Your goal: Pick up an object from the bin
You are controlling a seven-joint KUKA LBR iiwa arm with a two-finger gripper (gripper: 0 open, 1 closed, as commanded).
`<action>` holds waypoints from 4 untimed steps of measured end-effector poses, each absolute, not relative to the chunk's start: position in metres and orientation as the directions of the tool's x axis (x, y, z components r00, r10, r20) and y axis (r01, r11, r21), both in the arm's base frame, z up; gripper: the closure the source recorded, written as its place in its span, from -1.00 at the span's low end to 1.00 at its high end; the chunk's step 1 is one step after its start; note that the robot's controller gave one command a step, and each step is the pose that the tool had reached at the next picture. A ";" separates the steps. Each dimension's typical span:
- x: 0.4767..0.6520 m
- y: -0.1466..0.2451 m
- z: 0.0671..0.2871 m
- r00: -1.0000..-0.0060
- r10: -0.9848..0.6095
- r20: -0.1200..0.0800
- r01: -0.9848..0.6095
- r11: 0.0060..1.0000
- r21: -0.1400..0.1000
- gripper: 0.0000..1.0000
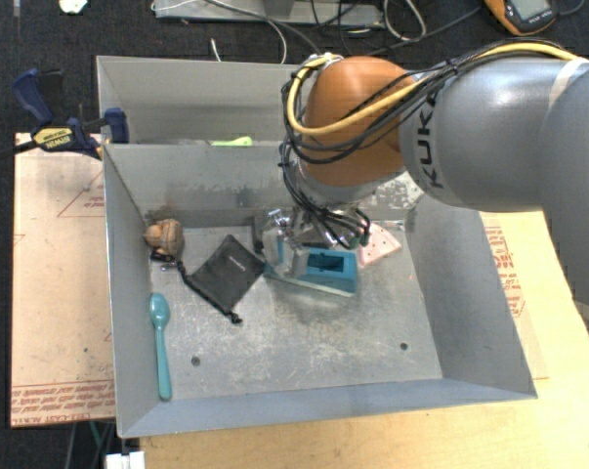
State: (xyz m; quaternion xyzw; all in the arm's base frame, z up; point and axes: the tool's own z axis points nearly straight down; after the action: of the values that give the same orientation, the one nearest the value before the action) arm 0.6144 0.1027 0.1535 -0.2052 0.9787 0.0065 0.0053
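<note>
Camera view: the gripper (286, 246) is low in the middle of the bin (304, 360), with a blue block (329, 271) just beneath it, the block's long axis running left-right and dipping rightward. Whether it's open or holding anything, I can't tell. A black pouch (226, 272) lies just left.

From my seat, the orange cover (357, 115) and its cables (318, 145) hide most of the claw (290, 247), down at the blue box (331, 270). The box's far left part is covered too. The arm (509, 135) runs off the right edge and hides part of a pink thing (380, 249). I can't identify the brown lump (163, 234) at far left.
</note>
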 end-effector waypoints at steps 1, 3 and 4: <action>0.601 0.089 0.204 -1.000 -0.024 -0.013 -0.025 1.000 0.016 -1.00; 0.607 0.072 0.140 -1.000 0.001 -0.017 0.000 1.000 0.018 -1.00; 0.621 0.026 0.118 -0.999 0.037 -0.021 0.036 0.999 0.020 -1.00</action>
State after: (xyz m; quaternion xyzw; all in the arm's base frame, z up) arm 0.6215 0.0262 0.1176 0.0183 0.9997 0.0100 0.0104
